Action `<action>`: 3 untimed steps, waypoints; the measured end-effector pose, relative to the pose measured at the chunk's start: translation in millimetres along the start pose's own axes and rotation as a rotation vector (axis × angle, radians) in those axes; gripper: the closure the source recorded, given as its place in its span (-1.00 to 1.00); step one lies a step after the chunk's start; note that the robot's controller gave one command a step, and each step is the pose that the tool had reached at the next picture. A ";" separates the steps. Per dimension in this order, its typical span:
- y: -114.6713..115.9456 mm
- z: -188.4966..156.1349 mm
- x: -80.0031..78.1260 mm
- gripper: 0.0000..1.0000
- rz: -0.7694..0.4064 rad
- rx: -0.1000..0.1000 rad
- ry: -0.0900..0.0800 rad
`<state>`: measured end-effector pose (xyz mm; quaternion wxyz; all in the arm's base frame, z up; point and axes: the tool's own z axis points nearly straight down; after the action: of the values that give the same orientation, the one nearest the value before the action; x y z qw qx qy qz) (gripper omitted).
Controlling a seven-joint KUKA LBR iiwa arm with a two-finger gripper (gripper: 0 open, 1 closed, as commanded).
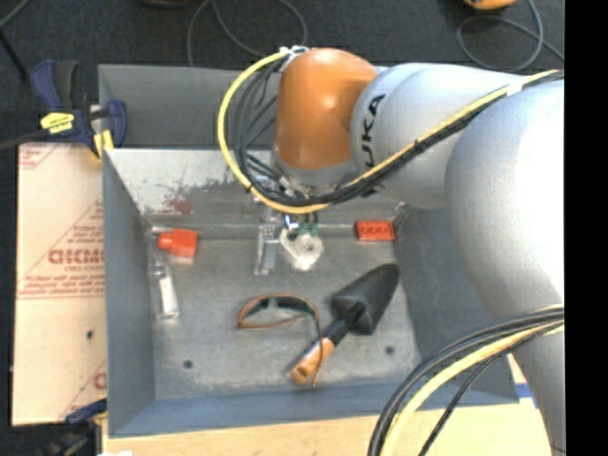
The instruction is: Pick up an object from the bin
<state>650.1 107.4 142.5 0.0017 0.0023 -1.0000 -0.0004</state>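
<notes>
My gripper (267, 257) hangs below the orange wrist cover at the back middle of the bin. A small whitish, translucent lump (305, 250) with a green bit on top lies right beside it on its right, touching or nearly so. Whether the gripper holds it I cannot tell. A pair of brown-rimmed sunglasses (275, 312) lies on the floor just in front of the gripper. To their right lies a black trowel (363, 300) with an orange handle end (312, 363).
An orange block (178, 243) and a clear slim tube (166, 291) lie at the left. A small orange piece (374, 230) sits at the back right. The arm covers the bin's right side.
</notes>
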 end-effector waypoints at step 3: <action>-37.7 45.4 42.4 -1.00 -0.248 0.001 -0.004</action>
<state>607.6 69.5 97.2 -0.0001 0.1261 -0.9920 -0.0002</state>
